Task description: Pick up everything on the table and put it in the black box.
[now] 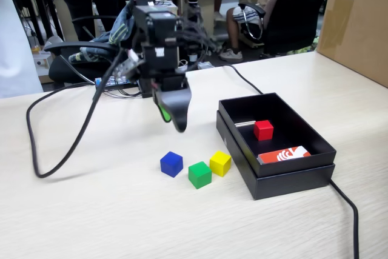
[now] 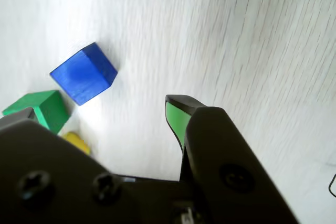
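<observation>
Three cubes lie close together on the pale table (image 1: 121, 222): blue (image 1: 171, 164), green (image 1: 199, 174) and yellow (image 1: 220, 163). A red cube (image 1: 263, 130) sits inside the black box (image 1: 285, 183) to their right. My gripper (image 1: 173, 121) hangs above the table, just behind the blue cube, touching nothing. In the wrist view the gripper (image 2: 100, 107) is open, with bare table between its jaws. There the blue cube (image 2: 84, 73) lies ahead on the left. The green cube (image 2: 42, 107) and a sliver of the yellow cube (image 2: 77, 141) are partly hidden behind the left jaw.
The box also holds a red-and-white card (image 1: 284, 154) and a thin silver stick (image 1: 245, 124). A black cable (image 1: 60, 150) loops over the table's left. Another cable (image 1: 347, 210) runs off the box's near right corner. A brown carton (image 1: 357, 22) stands at the back right.
</observation>
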`<action>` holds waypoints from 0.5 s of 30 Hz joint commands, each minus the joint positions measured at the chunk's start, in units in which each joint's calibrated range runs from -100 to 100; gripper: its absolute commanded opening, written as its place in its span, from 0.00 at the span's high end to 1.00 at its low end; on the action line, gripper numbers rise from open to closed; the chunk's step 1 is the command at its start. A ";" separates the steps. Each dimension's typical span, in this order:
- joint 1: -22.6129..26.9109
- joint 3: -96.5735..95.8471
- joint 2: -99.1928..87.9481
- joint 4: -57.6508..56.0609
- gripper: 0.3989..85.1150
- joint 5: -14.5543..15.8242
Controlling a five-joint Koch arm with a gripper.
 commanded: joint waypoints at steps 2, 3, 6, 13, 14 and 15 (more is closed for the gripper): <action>-0.15 7.31 5.35 0.94 0.43 0.44; -0.15 9.12 8.91 0.94 0.43 0.83; -0.10 12.57 13.61 0.94 0.44 1.27; -0.29 17.47 21.76 0.94 0.49 1.90; -0.34 18.19 22.79 0.94 0.56 2.39; -0.34 18.28 23.14 0.94 0.60 2.59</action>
